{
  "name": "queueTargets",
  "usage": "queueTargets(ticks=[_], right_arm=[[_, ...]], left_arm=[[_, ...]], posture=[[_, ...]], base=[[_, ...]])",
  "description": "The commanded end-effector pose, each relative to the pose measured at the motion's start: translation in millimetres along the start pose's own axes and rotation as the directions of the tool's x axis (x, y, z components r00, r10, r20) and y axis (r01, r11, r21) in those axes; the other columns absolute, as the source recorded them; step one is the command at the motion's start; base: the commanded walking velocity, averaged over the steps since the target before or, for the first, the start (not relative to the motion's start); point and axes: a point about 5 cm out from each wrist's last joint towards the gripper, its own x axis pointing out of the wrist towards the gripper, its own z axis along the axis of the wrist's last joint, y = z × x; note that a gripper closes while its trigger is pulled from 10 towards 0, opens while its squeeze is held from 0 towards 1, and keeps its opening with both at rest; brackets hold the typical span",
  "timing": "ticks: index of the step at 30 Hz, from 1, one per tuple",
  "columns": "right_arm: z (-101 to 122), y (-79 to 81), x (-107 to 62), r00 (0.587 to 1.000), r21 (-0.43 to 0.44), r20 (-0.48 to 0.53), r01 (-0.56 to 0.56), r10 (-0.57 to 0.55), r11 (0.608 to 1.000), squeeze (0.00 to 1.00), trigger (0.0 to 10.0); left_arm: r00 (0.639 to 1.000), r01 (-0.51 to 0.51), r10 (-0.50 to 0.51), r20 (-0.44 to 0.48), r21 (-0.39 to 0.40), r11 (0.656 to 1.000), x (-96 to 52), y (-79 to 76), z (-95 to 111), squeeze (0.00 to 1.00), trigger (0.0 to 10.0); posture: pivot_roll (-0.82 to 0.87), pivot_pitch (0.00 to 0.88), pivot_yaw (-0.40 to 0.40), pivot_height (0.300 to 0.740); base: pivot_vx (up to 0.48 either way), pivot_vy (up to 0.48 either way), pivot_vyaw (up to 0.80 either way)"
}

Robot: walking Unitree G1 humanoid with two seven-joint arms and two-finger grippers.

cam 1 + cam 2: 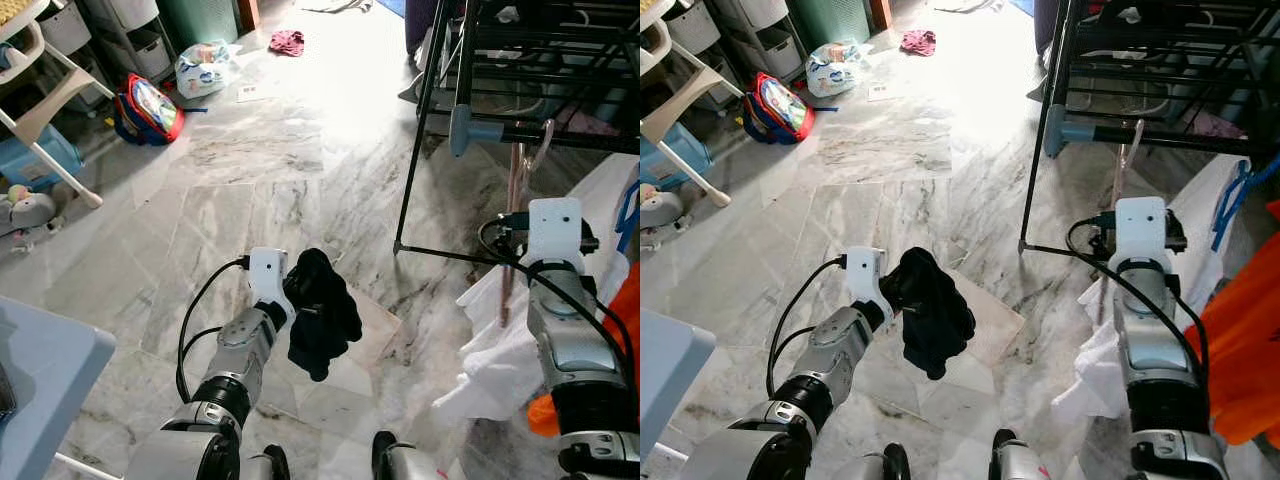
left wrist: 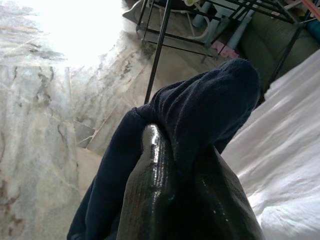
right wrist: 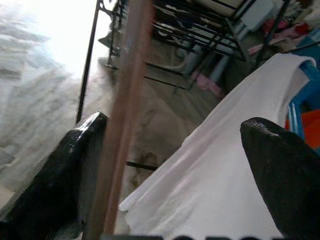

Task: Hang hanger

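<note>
The left claw (image 1: 300,290), low in the middle of the left eye view, is closed on a dark navy garment (image 1: 322,315) that droops over the marble floor (image 1: 250,160). In the left wrist view the cloth is draped over one black finger (image 2: 150,200).

The right claw (image 3: 175,165) stands open at the right of the frame, its fingers wide apart in the right wrist view. The pinkish hanger (image 1: 520,200) runs down from the drying rack (image 1: 540,60) at upper right, just beside one finger (image 3: 75,175); whether it touches cannot be told. Its hook end seems to sit near the rack's grey bar end (image 1: 475,128). White cloth (image 1: 510,350) lies heaped below.

Judging by this, the hanger is about at the rack. To do it well, the hook should seat fully over a rail before the claw draws clear, moving slowly so the open fingers do not snag the stem. The navy garment should be kept away from the rack's leg.
</note>
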Motion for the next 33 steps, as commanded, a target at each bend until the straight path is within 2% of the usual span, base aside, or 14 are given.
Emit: queueTargets(ticks=[1, 7, 12, 17, 25, 26, 27, 28, 33], right_arm=[[-2, -4.9, -1.6, 1.0, -0.013, -0.009, 0.028, -0.028, 1.0, 0.0, 10.0], [5, -4.8, -2.3, 1.0, -0.004, 0.021, 0.019, -0.019, 1.0, 0.0, 10.0], [14, 6.8, -4.2, 0.996, 0.028, 0.059, -0.069, 0.067, 0.997, 0.0, 10.0], [15, 12.9, -2.5, 0.991, 0.038, 0.048, -0.124, 0.122, 0.992, 0.0, 10.0], [14, 18.3, 3.6, 0.989, 0.067, 0.024, -0.148, 0.147, 0.987, 0.0, 10.0], [13, 24.2, 5.4, 0.985, 0.098, 0.011, -0.17, 0.17, 0.981, 0.0, 1.7], [12, 30.3, 6.4, 0.982, 0.124, 0.002, -0.188, 0.19, 0.974, 0.0, 0.0], [11, 36.6, 6.9, 0.978, 0.141, -0.01, -0.205, 0.209, 0.968, 0.0, 0.0], [8, 44.0, 6.4, 0.975, 0.156, -0.041, -0.21, 0.219, 0.965, 0.0, 0.0]], left_arm=[[1.0, -0.005, 0.005, -0.005, 0.018, 1.0, 0.6, 1.7, 2, 0.0, 10.0], [1.0, -0.001, 0.001, -0.008, 0.019, 1.0, 1.6, 0.3, 2, 0.0, 10.0], [1.0, 0.001, -0.001, -0.009, 0.018, 1.0, 2.2, -1.3, 2, 0.0, 10.0], [1.0, -0.001, 0.001, -0.009, 0.016, 1.0, 2.0, -1.3, 1, 0.0, 10.0], [1.0, -0.004, 0.004, -0.013, 0.014, 1.0, 1.8, -1.4, 0, 0.0, 10.0], [1.0, -0.003, 0.003, -0.014, 0.013, 1.0, 1.8, -1.7, 0, 0.0, 10.0], [1.0, -0.003, 0.003, -0.015, 0.012, 1.0, 1.9, -2.2, 0, 0.0, 10.0], [1.0, -0.003, 0.003, -0.017, 0.012, 1.0, 2.0, -2.7, -1, 0.0, 10.0], [1.0, -0.004, 0.004, -0.019, 0.01, 1.0, 2.0, -3.1, -1, 0.0, 10.0]], posture=[[-0.14, 0.201, 0.109, 0.74], [-0.15, 0.2, 0.112, 0.74], [-0.15, 0.196, 0.109, 0.74], [-0.15, 0.198, 0.106, 0.74], [-0.15, 0.197, 0.101, 0.74], [-0.15, 0.196, 0.1, 0.74], [-0.15, 0.195, 0.098, 0.74], [-0.14, 0.193, 0.095, 0.74], [-0.14, 0.191, 0.092, 0.74]], base=[[0.0, 0.0, 0.0], [0.0, 0.0, 0.0], [0.0, 0.0, 0.0], [0.0, 0.0, 0.0], [0.0, 0.0, 0.0], [0.0, 0.0, 0.0], [0.0, 0.0, 0.0], [0.0, 0.0, 0.0], [0.0, 0.0, 0.0]])
